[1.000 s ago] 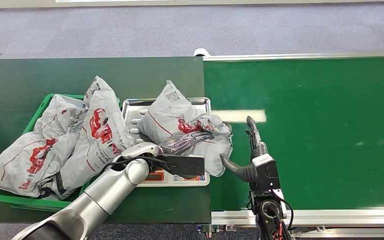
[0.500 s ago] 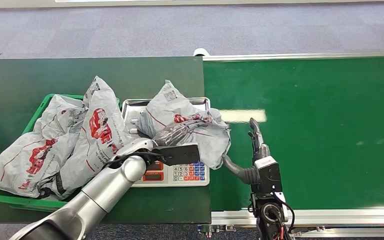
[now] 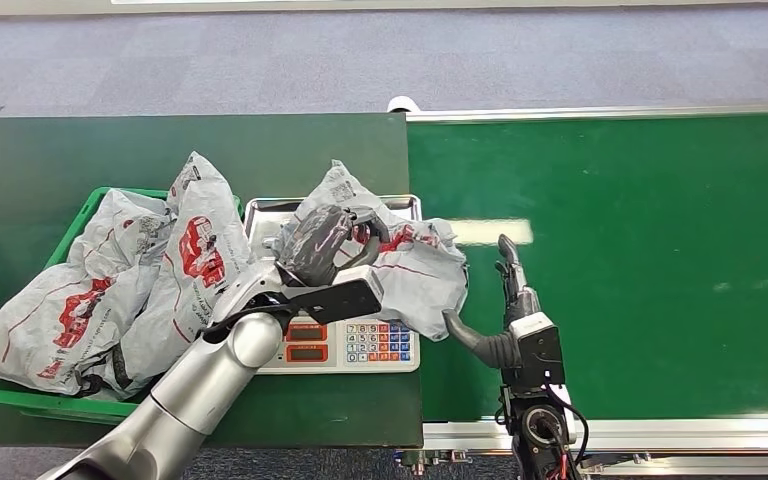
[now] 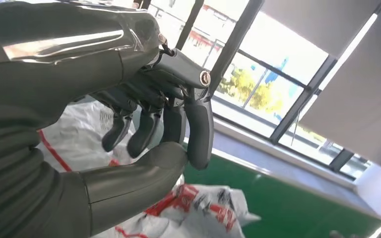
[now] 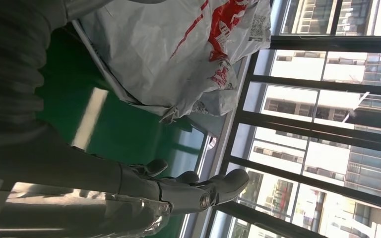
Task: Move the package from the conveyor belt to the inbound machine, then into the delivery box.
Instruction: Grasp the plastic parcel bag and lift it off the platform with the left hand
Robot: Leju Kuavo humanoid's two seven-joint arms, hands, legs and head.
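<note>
- The package, a crumpled grey bag with red print, lies on the scale at the counter's right end, its right side spilling over the scale's edge toward the belt.
- The left hand is raised above the package, fingers curled in toward the thumb. In the left wrist view the fingers hang above the plastic with nothing clearly between them, so it seems to grip nothing, though the head view is too cramped to be sure.
- The right hand stands on edge over the belt just beside the package's right side, fingers straight and the thumb spread toward the bag; it holds nothing.
- The green box stands left of the scale, piled with other bags of the same kind, one leaning against the scale's tray.
</note>
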